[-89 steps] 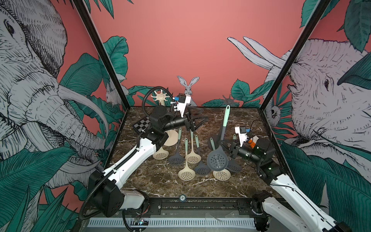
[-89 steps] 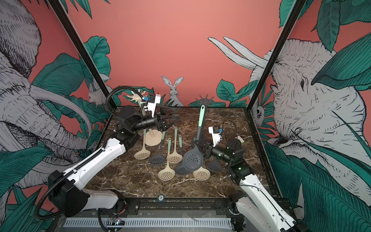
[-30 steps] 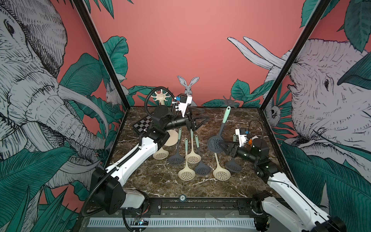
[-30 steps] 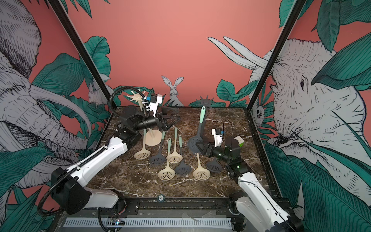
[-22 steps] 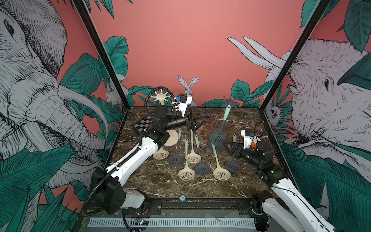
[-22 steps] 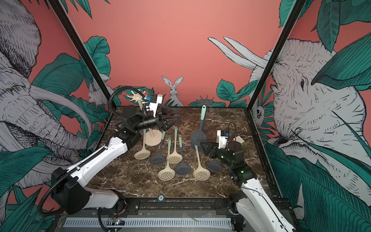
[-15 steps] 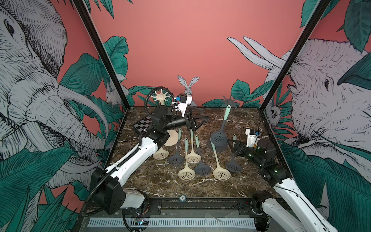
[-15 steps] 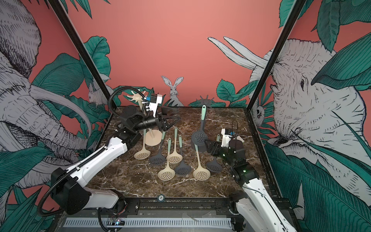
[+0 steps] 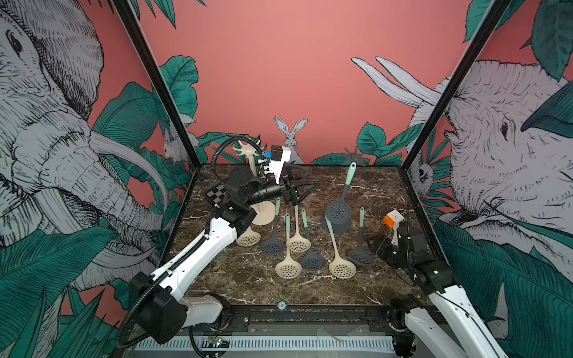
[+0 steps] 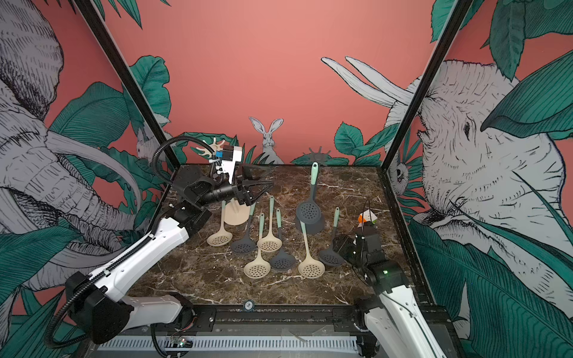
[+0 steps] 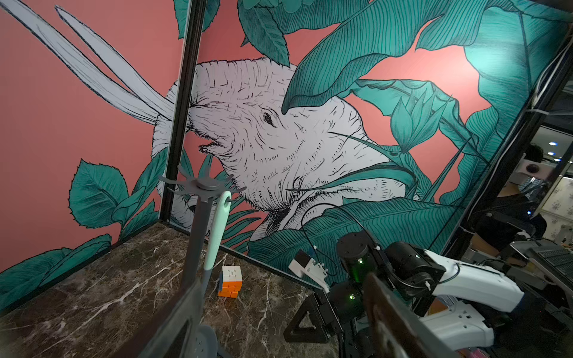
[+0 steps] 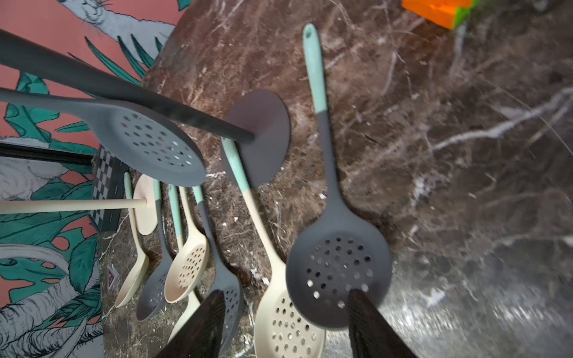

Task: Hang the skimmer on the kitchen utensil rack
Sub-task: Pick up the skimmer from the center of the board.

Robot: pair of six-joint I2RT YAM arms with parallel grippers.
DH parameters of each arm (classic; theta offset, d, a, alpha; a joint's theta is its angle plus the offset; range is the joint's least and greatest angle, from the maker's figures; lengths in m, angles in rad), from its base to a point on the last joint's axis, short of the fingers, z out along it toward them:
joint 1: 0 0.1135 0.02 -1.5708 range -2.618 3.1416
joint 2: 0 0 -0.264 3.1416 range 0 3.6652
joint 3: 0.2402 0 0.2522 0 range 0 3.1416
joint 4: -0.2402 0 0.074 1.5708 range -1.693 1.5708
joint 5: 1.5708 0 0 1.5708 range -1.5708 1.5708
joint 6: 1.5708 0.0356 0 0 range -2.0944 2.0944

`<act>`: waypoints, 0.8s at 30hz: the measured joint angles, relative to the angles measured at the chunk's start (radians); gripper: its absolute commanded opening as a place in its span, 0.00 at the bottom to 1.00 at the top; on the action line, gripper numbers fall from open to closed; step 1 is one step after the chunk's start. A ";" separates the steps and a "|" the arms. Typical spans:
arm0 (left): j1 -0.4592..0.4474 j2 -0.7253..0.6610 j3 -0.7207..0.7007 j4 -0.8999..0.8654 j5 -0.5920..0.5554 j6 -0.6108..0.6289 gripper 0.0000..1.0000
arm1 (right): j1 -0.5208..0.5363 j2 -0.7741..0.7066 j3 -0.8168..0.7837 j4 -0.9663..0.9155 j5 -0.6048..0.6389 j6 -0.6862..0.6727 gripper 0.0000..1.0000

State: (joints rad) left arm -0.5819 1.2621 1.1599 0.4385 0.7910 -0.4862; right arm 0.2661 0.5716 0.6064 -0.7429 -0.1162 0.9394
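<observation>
Right gripper (image 12: 285,294): jaws stand apart with nothing between them. It sits low over the right side of the table (image 9: 248,288), clear of the rack.
Left gripper (image 9: 311,177): jaws spread wide and holding nothing. It is raised over the middle of the table, pointing across towards the right.
Skimmer (image 9: 338,212): dark grey head, mint handle. It hangs from a hook of the grey rack (image 11: 195,241) by the hole at its handle end, head down just above the rack's base, with neither gripper touching it.
Grey rack: upright towards the back, right of centre, with a star of hooks on top and a round base flat on the marble.
Loose skimmers (image 9: 288,269): seven lie flat in front of the racks, four beige and three grey, handles pointing to the back wall. The rightmost grey one (image 9: 361,258) lies just beside the right gripper.
Beige rack (image 9: 248,152): stands at the back left, partly behind the left arm.
Puzzle cube (image 9: 393,218): on the table near the right wall, just behind the right gripper.
Checkerboard card (image 9: 215,196): by the left wall.
</observation>
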 measured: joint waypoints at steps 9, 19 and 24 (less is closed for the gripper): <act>0.000 -0.035 -0.013 -0.036 -0.014 0.033 0.83 | -0.003 -0.096 -0.173 -0.053 -0.039 0.158 0.55; 0.000 -0.031 -0.019 -0.037 -0.025 0.035 0.83 | -0.003 -0.006 -0.249 0.069 -0.057 0.211 0.42; 0.000 0.025 0.010 -0.037 -0.023 0.035 0.83 | -0.003 0.021 -0.324 0.181 -0.058 0.262 0.16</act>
State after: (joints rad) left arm -0.5819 1.2869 1.1694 0.4015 0.7677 -0.4511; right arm 0.2634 0.5922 0.2821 -0.5621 -0.1745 1.2015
